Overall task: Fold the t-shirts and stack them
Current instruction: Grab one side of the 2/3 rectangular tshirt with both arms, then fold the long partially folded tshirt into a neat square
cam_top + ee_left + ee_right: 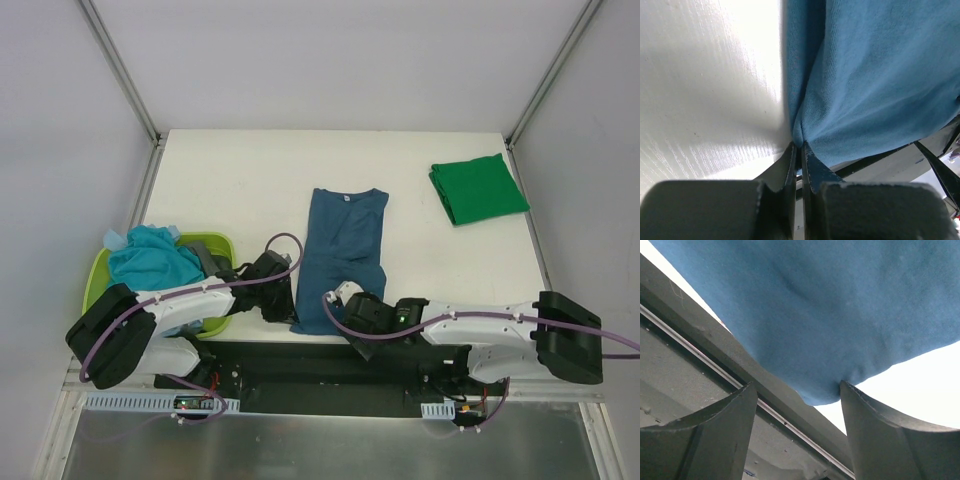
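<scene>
Two wrist cams catch what the overhead can't: left gripper [799, 146] pinched tight on the near-left hem corner of the teal-blue tee [345, 250], right gripper [799, 392] with jaws apart around the near-right corner (both at the near edge of the tabletop [230, 190]). Folded green tee [478, 188] sits by the far-right corner, well apart.

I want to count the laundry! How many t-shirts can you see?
At least 4: a blue t-shirt spread mid-table, a green t-shirt folded far right, a turquoise and a dark grey t-shirt heaped in the basket. More may hide under them.
</scene>
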Action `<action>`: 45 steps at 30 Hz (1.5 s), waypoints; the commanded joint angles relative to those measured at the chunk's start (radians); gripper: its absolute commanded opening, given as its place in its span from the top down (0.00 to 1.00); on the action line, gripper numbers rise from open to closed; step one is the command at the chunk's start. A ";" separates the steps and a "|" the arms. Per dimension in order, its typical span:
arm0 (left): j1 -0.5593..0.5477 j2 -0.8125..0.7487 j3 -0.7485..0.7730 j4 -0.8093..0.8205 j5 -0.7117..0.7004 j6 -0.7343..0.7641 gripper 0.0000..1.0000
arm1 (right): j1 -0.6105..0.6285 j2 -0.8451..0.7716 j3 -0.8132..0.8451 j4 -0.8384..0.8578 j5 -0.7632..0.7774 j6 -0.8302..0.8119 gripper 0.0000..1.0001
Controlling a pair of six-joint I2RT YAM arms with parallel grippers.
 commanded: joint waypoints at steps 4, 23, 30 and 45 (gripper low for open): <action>-0.009 0.003 -0.034 -0.088 -0.037 -0.007 1.00 | 0.001 0.034 0.035 -0.004 0.026 0.057 0.35; -0.009 -0.245 -0.036 -0.218 -0.050 0.001 1.00 | -0.001 0.053 0.104 -0.055 -0.222 -0.004 1.00; -0.010 -0.523 0.033 -0.450 -0.131 0.004 1.00 | -0.012 -0.136 0.182 -0.130 -0.501 -0.029 1.00; -0.009 -0.449 0.371 -0.421 -0.401 0.067 1.00 | -0.444 -0.397 0.170 -0.158 -0.787 0.054 1.00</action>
